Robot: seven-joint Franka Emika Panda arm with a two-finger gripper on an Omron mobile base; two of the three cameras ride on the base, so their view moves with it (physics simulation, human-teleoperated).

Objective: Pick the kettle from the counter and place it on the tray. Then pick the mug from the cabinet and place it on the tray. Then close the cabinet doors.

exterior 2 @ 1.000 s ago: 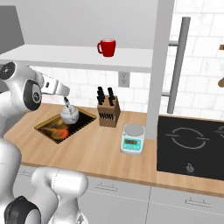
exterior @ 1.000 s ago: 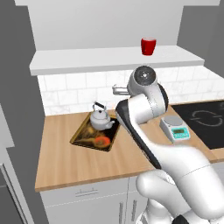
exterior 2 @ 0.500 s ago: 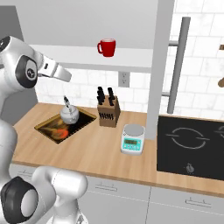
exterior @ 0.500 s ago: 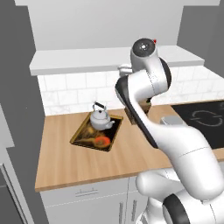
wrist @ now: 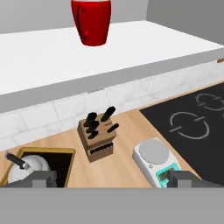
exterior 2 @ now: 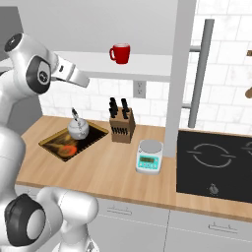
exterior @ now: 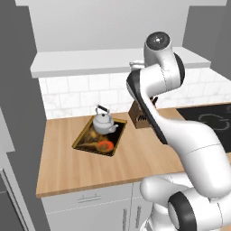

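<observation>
Wooden counter [exterior 2: 113, 167] carries the tray [exterior 2: 51, 146] holding the kettle [exterior 2: 78, 129] beside a knife block [exterior 2: 121, 129] and scale [exterior 2: 149, 156], while the hand view shows the spread, empty end effector [wrist: 111, 179] below the shelved mug [wrist: 92, 22].

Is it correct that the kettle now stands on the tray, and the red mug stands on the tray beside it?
Not quite. The kettle does stand on the tray, but the red mug is not beside it: it stands up on the white shelf of the cabinet, above the knife block. The right base view shows this.
</observation>
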